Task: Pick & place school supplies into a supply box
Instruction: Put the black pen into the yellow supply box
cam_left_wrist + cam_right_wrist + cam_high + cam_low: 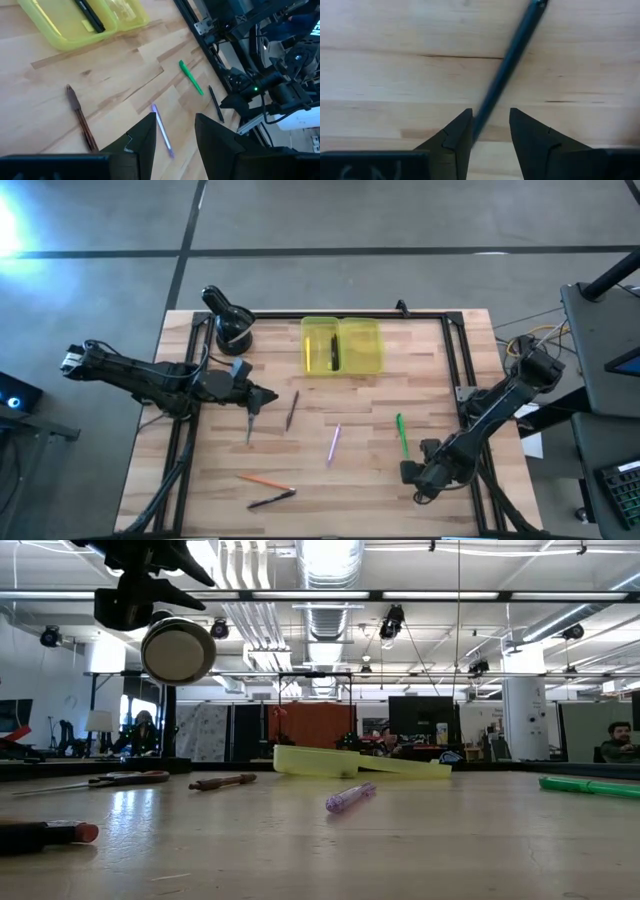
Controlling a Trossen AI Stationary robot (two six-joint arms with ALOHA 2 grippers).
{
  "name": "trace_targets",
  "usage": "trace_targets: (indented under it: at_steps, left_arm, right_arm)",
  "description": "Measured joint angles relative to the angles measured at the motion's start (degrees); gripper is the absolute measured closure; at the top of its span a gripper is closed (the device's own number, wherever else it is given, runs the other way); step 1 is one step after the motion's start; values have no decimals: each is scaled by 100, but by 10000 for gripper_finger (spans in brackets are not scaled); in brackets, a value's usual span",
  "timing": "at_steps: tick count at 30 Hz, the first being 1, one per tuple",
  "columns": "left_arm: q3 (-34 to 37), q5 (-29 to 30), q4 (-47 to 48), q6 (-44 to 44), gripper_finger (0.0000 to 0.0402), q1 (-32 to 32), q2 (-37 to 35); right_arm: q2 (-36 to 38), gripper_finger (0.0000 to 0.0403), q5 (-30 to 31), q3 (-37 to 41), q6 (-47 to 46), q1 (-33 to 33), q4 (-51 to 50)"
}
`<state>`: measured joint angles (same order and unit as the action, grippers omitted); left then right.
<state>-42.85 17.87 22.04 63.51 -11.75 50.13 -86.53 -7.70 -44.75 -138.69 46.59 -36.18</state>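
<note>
Two dark arms work over the wooden bench (370, 410), one from each side. The right pincer (490, 130) is low at the bench's right edge, near the front corner, its fingers straddling a dark pen (512, 57) that lies on the wood and runs away between them; the fingers stand slightly apart on either side of the shaft, and I cannot tell whether they already press it. In the high view this pincer (418, 472) sits just below the green pen (401, 434).

The left pincer (262, 394) hangs above the bench's left half, fingers spread with nothing between them, near the black round holder (232, 320). Its wrist view looks past its own fingers (145, 137) at a purple pen (162, 131), a brown pencil (80, 115) and the green pen beyond.

The supply box (343, 345), translucent yellow and lying open in two shallow halves, rests at the back middle of the bench; a black pen (334, 352) lies in its left half, close to the hinge.

Scattered loose on the wood are the brown pencil (293, 409), a pair of scissors just beside the left pincer, the purple pen (334, 442) in the middle, and toward the front left an orange pencil (264, 480) and a black pen with a red end (272, 499). People show far off in the room behind the bench.
</note>
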Motion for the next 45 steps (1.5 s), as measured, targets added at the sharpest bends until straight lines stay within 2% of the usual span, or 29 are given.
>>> trace_targets:
  at_steps: [8,14,18,25,28,36,40,45]
  left_arm:
    - [0,0,-4,-35,282,0,2]
    - [0,-2,-7,-13,282,0,2]
    - [0,0,-9,68,282,0,2]
    - [0,5,-13,91,282,2,7]
    - [0,22,-14,87,282,2,7]
    - [0,248,-13,-40,282,2,7]
    - [0,254,-11,-163,282,2,9]
    - [0,273,-9,-231,282,2,9]
  right_arm:
    - [-396,269,15,4,-15,109,16]
    - [-652,279,-26,-4,152,127,142]
    - [-642,303,-27,-1,355,127,165]
    - [-462,377,13,73,760,131,171]
    - [-382,384,6,168,1085,131,210]
    - [268,384,197,434,1111,114,-21]
    - [741,384,283,505,993,116,-595]
    - [1501,384,1073,496,996,52,-892]
